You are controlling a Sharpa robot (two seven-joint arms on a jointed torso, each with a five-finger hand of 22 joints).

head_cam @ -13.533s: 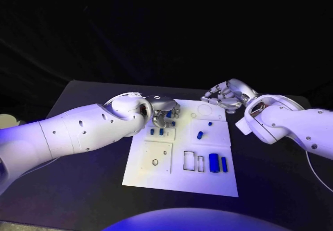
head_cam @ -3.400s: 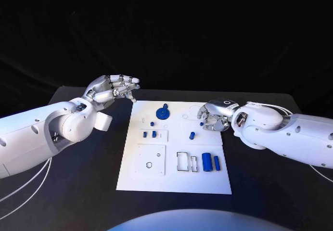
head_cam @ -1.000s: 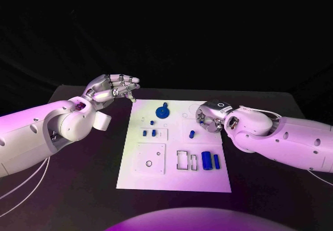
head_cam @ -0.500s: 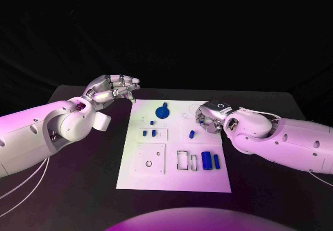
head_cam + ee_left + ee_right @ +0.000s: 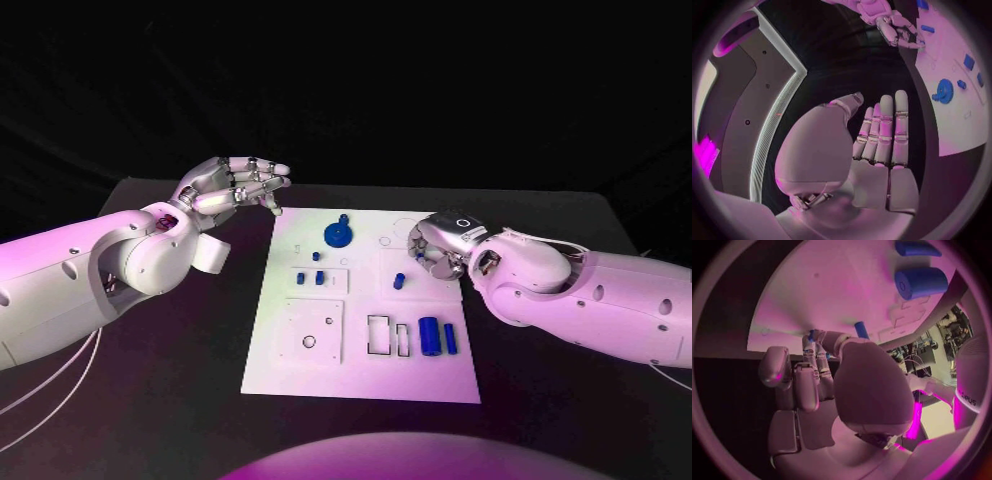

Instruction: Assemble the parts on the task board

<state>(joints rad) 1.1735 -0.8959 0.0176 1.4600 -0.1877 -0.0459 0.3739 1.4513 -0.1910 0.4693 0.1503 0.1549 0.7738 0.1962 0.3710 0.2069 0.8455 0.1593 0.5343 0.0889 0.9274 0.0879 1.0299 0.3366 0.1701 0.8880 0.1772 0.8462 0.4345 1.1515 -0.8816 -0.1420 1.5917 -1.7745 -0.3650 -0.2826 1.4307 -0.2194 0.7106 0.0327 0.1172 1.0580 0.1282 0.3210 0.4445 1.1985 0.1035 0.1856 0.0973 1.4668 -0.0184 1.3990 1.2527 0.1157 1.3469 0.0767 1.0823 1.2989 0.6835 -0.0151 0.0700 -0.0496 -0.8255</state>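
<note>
Pinching a small blue part (image 5: 811, 334) over the task board (image 5: 361, 370), the right hand (image 5: 437, 247) has fingers clamped. Left hand (image 5: 231, 184) hovers empty, fingers loosely apart.

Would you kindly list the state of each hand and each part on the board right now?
left hand: raised beside the task board, holding nothing.
right hand: lowered over the board's right side; it holds a small blue peg.
blue gear: flat on the board.
large blue cylinder: lying on its side.
</note>
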